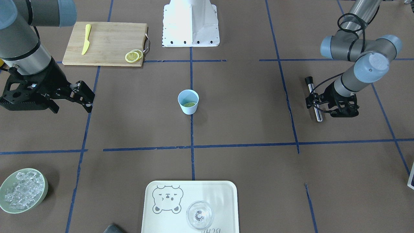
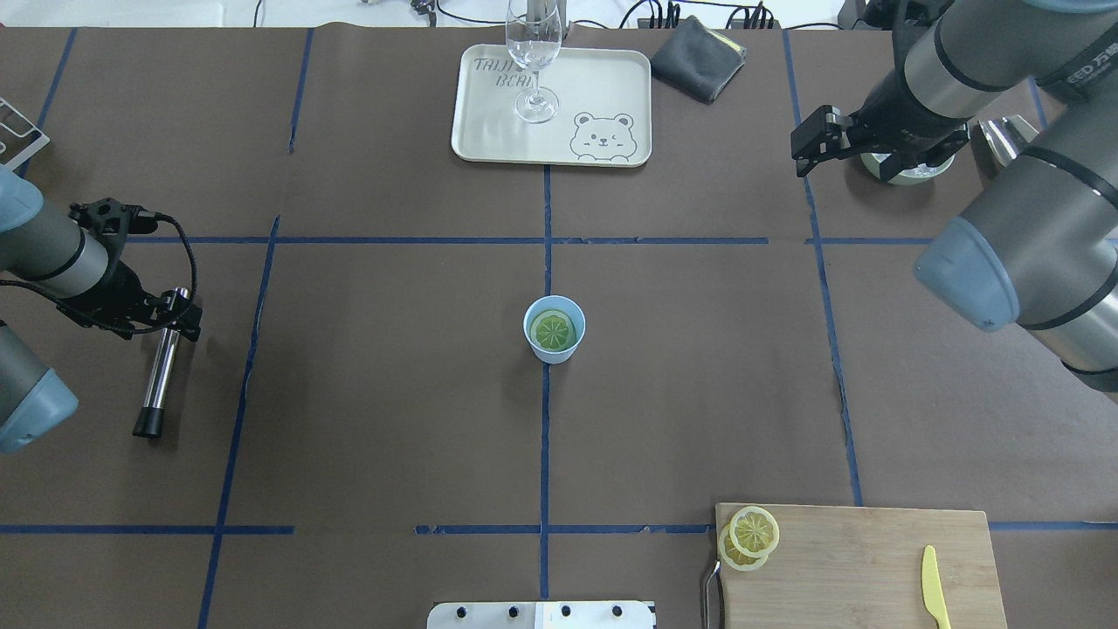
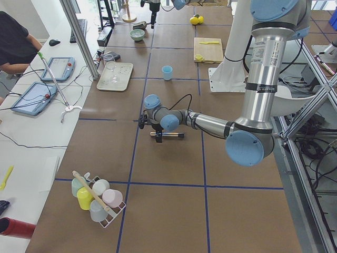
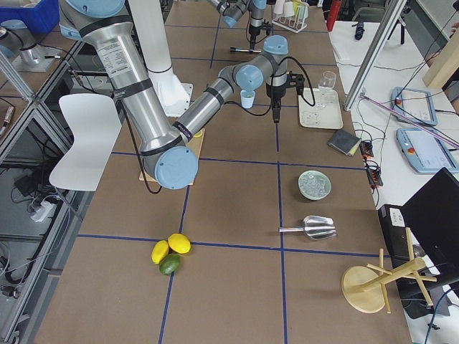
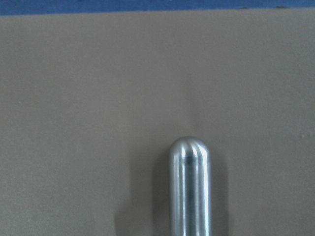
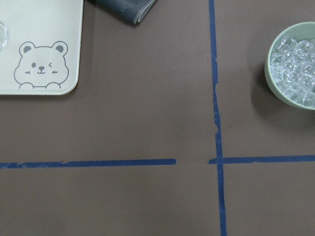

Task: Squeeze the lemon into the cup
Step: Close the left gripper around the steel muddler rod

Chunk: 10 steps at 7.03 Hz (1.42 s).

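The left claw point(image 2: 179, 316) sits low over the table point(image 2: 393, 393) with its fingers on either side of a steel rod point(image 2: 159, 376). I cannot tell whether they clamp the rod or only straddle it. The rod lies flat, smooth and polished. It has a rounded bright end by the claw and a black cap at the other end.

The right claw point(image 2: 808, 144) hangs above the table holding nothing, and its fingers appear spread. Its wrist view catches a pale green bowl point(image 6: 269, 61) heaped with clear, chunky ice cubes point(image 6: 295, 59).

At the table's middle, well apart from both claws, stands the cup point(image 2: 554, 351). It is pale blue, tapered and handleless, and it sits upright on a blue tape line. The lemon slice point(image 2: 553, 330) lies flat at its bottom. It is a thin round disc with segmented flesh and looks greenish against the blue inside.

On the operators' side, a cream tray point(image 2: 603, 87) printed with a bear carries one empty stemmed glass point(image 2: 533, 52), and a folded grey cloth point(image 2: 699, 57) lies just beside the tray.

On the robot's side, a bamboo cutting board point(image 2: 856, 559) holds two more slices point(image 2: 753, 530), yellow and overlapping at one corner. A yellow knife point(image 2: 935, 585) lies on the board well apart from them.
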Each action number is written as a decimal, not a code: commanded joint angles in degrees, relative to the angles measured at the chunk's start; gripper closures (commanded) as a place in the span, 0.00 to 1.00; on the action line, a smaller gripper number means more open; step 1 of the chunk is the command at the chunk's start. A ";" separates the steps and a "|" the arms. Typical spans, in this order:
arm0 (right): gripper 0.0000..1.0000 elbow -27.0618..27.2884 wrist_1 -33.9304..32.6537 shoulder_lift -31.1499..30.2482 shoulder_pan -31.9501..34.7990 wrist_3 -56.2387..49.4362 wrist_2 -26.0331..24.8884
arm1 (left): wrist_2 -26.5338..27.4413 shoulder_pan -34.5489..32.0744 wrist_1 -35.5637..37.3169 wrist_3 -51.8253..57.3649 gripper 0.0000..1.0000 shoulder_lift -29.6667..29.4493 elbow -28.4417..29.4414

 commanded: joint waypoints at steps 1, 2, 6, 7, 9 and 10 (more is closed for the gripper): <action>0.00 0.08 0.00 -0.06 0.09 -0.08 0.01 | 0.09 0.00 0.00 -0.15 0.57 0.07 -0.36; 0.00 0.08 0.00 -0.15 0.26 -0.08 0.10 | 0.00 0.09 0.00 -0.24 0.81 -0.02 -0.44; 0.00 0.08 -0.09 -0.33 1.67 -0.16 1.84 | 0.43 -0.87 3.58 -0.42 1.00 3.04 -11.20; 0.00 0.16 -0.09 -1.11 2.11 -0.25 2.29 | 3.83 -2.18 4.56 -0.41 1.00 2.97 -15.00; 0.00 0.25 -0.18 -5.75 4.99 -8.46 2.64 | 22.29 -2.64 4.48 0.02 1.00 -0.87 -17.14; 0.00 0.34 -0.09 -8.65 7.53 -12.52 5.00 | 29.11 -2.20 4.57 -0.41 1.00 -3.08 -16.45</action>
